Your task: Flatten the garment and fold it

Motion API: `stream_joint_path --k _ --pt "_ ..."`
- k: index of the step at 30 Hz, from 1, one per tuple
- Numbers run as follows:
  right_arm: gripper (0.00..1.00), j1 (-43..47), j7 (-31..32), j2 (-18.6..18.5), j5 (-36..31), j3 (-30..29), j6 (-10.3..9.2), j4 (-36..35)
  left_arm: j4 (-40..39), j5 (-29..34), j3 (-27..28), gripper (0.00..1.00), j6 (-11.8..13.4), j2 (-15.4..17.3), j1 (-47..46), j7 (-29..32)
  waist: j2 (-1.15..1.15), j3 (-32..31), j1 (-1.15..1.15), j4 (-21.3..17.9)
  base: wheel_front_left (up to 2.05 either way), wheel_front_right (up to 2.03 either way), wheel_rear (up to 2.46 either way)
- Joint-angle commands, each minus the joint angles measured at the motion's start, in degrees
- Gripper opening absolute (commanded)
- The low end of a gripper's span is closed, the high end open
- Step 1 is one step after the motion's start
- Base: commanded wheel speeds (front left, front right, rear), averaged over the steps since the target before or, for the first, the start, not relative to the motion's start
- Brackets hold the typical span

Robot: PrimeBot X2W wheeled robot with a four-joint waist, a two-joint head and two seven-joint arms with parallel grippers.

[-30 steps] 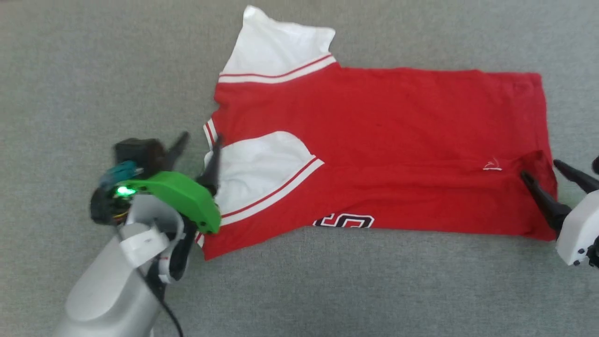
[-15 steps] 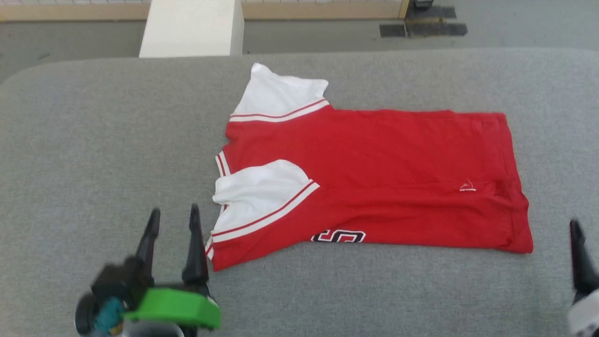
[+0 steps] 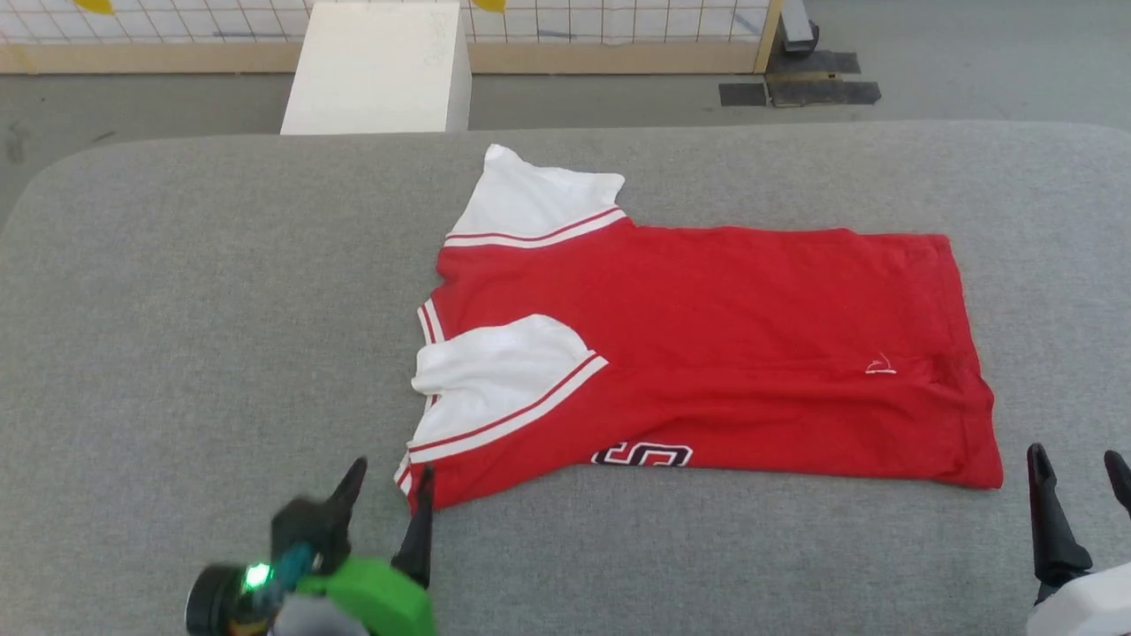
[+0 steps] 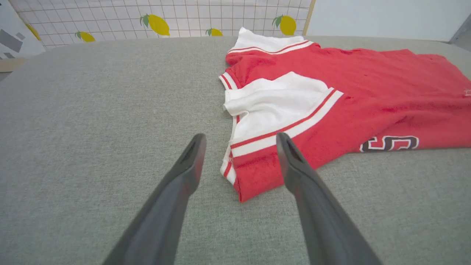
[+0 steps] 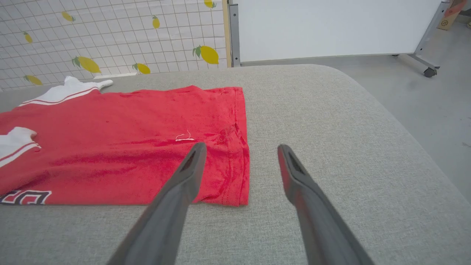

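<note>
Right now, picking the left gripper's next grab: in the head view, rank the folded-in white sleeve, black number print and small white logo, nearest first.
1. Folded-in white sleeve, just ahead of the left gripper, at the garment's left end.
2. Black number print, on the near edge, farther right.
3. Small white logo, toward the right end.

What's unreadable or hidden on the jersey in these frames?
- Print: head view, a thin strip of black, white-outlined characters shows at the near edge of the garment; the rest is folded under.
- Small white mark near the hem: head view, too small to read.
- Right gripper: head view, its body is cut off by the bottom-right corner.
</note>
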Motion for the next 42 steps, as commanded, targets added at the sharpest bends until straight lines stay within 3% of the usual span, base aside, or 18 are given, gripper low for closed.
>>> stream_joint_path --k 1,5,12,13,14,18,22,29,32,41,42 --pt "1.0 -0.9 0.5 -0.4 -0.2 0.2 -0.08 -0.5 1.1 0.6 -0.7 1.0 -1.1 1.0 -3.0 3.1 0.0 0.9 0.0 0.4 0.0 0.0 0.0" --pt "1.0 -1.6 1.1 -1.1 0.7 0.8 -0.08 -1.0 4.6 -1.3 -2.8 1.0 -4.4 2.5 -7.6 13.4 0.0 3.0 0.0 0.6 0.0 0.0 0.0" --pt "1.0 -2.5 1.2 -2.4 1.8 1.4 -0.08 -0.6 8.1 -3.8 -3.2 1.0 -4.9 2.7 -11.5 22.3 0.0 5.9 0.0 -0.1 0.0 0.0 0.0" --pt "1.0 -2.8 1.1 -2.9 2.1 1.5 -0.08 -0.2 8.7 -5.0 -4.0 0.68 -6.0 2.3 -11.5 24.3 0.0 6.3 0.0 -0.4 0.0 0.0 0.0" --pt "1.0 -2.9 1.2 -3.1 2.2 1.6 -0.08 -0.1 8.7 -5.7 -4.3 0.0 -6.6 2.1 -11.4 24.8 0.0 6.3 0.0 -0.6 0.0 0.0 0.0" --pt "1.0 -3.9 1.7 -5.0 2.3 2.5 -0.08 0.1 8.2 -7.1 -4.3 0.0 -7.4 1.7 -11.0 24.9 0.0 5.8 0.0 -0.7 0.0 0.0 0.0" --pt "1.0 -5.4 3.7 -7.9 3.2 4.2 -0.08 0.4 6.8 -8.0 -1.9 0.0 -6.2 1.7 -10.3 21.9 0.0 4.9 0.0 -0.7 0.0 0.0 0.0" --pt "1.0 -7.4 15.6 -13.1 7.7 6.2 -0.08 4.1 0.9 -9.5 2.9 0.0 -2.6 2.4 -6.2 17.1 0.0 5.5 0.0 -0.4 0.0 0.0 0.0" --pt "1.0 -8.1 19.2 -13.8 9.1 6.3 -0.08 5.8 -0.8 -9.2 3.2 0.0 -2.0 2.6 -5.6 16.6 0.0 6.4 0.0 0.1 0.0 0.0 0.0" --pt "1.0 -10.7 21.2 -14.1 11.1 7.9 -0.08 11.1 -2.5 -8.4 1.7 0.0 -1.4 1.5 -6.5 16.9 0.0 8.6 0.0 1.5 0.0 0.0 0.0" --pt "0.81 -11.0 21.6 -13.9 11.1 7.7 -0.08 12.0 -2.5 -8.4 1.6 0.0 -1.3 1.4 -6.6 16.9 0.0 8.7 0.0 1.6 0.0 0.0 0.0"
